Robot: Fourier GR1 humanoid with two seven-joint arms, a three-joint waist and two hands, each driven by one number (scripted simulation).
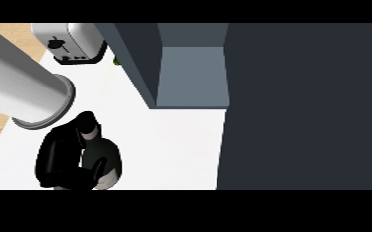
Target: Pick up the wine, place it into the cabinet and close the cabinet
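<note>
The wine bottle point(102, 152) shows at the lower left over the white counter point(174, 142). It is dark, with a black cap, a pale neck band and a pale base. My left hand point(62, 159) is curled round its left side and hides part of the body; the arm comes in from the bottom edge. The cabinet point(193, 73) stands up and to the right of the bottle, its grey-blue inside open to view and nothing seen in it. Its dark door point(294, 108) fills the right side. My right hand does not show.
A silver toaster point(69, 42) sits at the back left on the counter. A small green thing point(116, 61) peeks out beside the cabinet's left wall point(138, 64). Bare white counter lies between the bottle and the cabinet's opening.
</note>
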